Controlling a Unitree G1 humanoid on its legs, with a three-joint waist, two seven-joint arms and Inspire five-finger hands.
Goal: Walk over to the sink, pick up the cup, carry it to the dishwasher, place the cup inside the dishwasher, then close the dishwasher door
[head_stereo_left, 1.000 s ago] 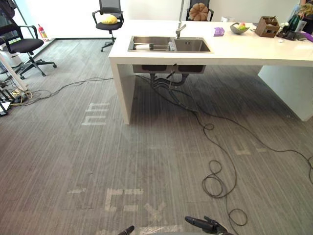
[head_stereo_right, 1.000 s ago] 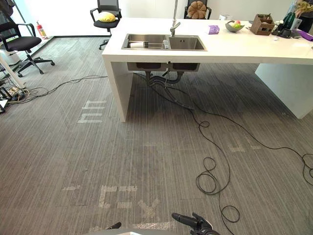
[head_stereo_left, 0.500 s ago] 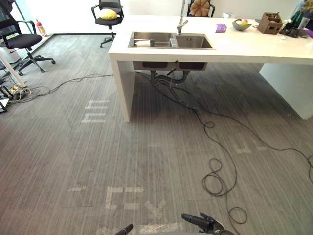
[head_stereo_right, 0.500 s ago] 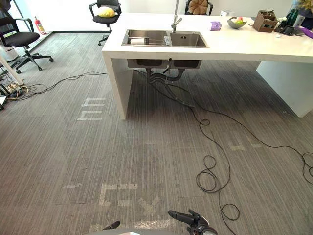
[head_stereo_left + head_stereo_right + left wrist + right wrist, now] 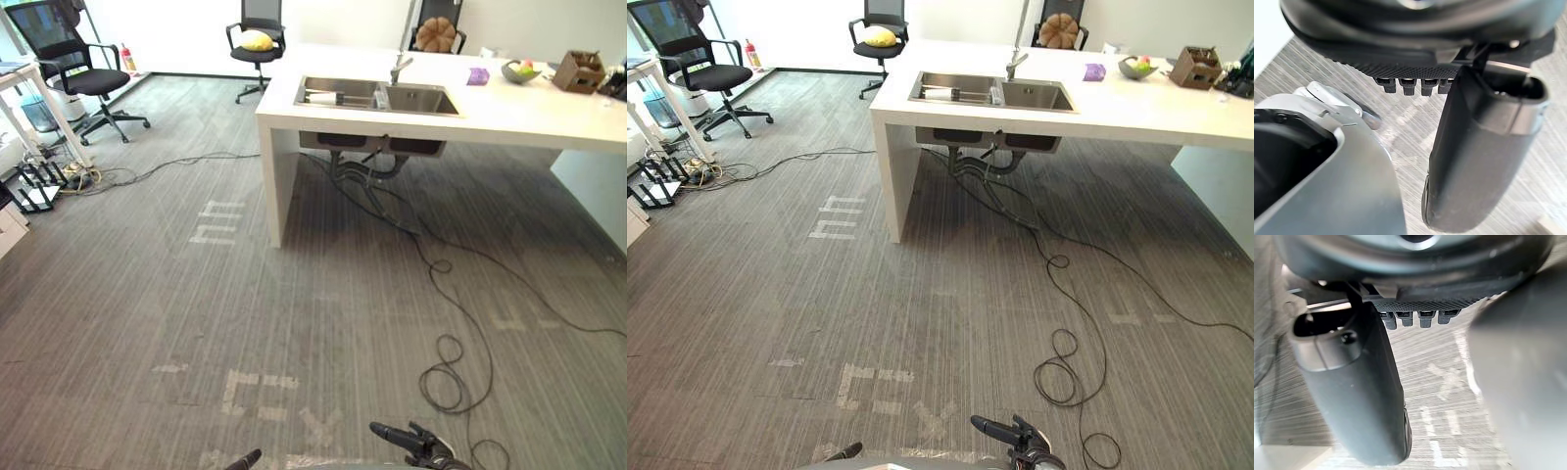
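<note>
Both left hand and right hand are hanging empty, fingers relaxed, at six o'clock; sink at one o'clock.

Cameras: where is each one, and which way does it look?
Left eye view: head, looking down across grey striped carpet to the steel sink; left hand and right hand at bottom.
Right eye view: beside it, same scene.
Left wrist view: along the left hand, carpet beyond.
Right wrist view: along the right hand, carpet beyond.
</note>
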